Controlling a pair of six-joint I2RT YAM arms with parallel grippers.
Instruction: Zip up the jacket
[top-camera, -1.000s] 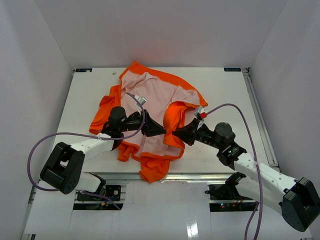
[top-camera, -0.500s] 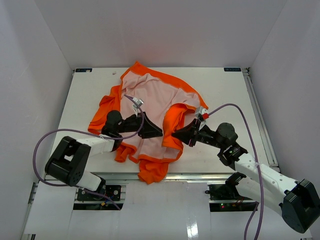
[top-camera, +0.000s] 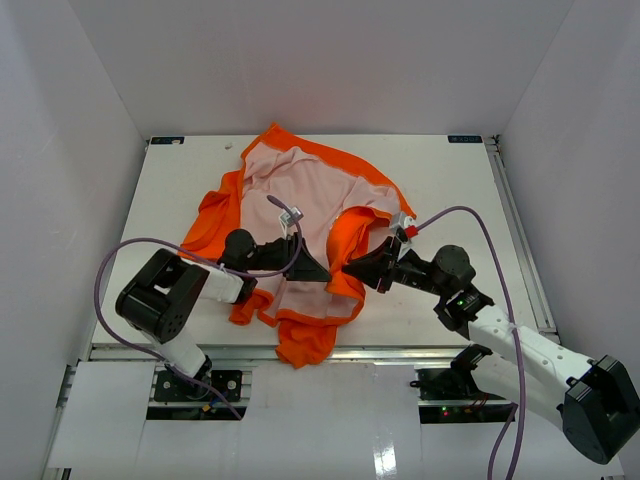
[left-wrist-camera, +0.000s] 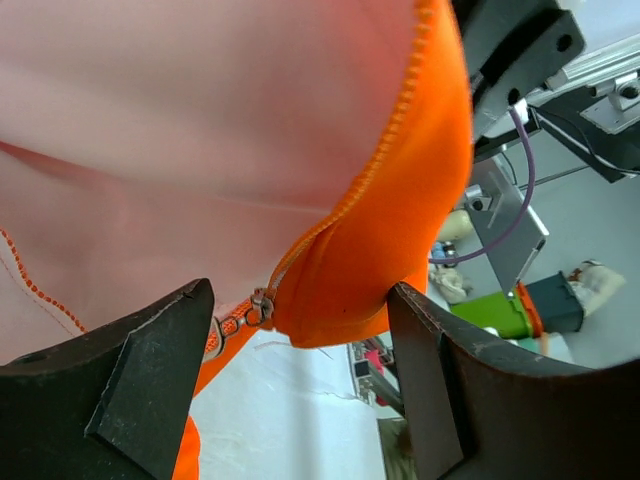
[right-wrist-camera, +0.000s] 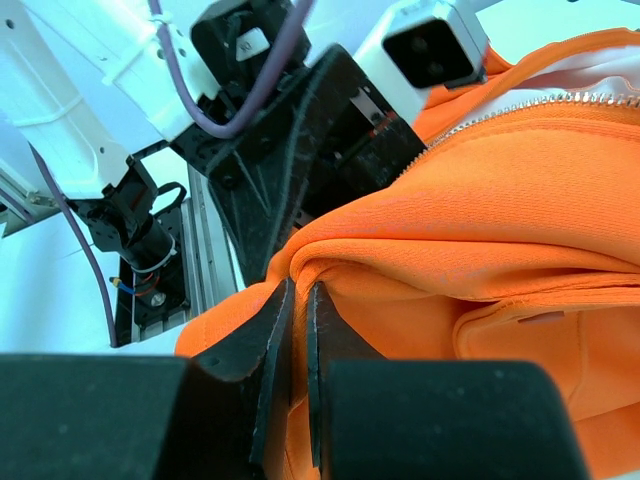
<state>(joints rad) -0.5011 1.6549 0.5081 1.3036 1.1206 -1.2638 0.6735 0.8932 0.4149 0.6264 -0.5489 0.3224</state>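
Fingers (left-wrist-camera: 150, 370) on the left gripper (left-wrist-camera: 298, 296) are spread wide, with the zipper pull (left-wrist-camera: 262, 306) showing between them. The right gripper (right-wrist-camera: 298, 292) is pinched tight on an orange fold of the jacket (top-camera: 310, 195). It's lying open, lining up, on the table (top-camera: 450, 190); the far-corner stickers (top-camera: 165, 141) are too small to read.

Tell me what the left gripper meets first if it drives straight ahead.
The jacket: its orange front edge, with the zipper pull, hangs right in front of the open left gripper. Past it, in the top view, the right gripper pinches the same flap; depth is unclear.
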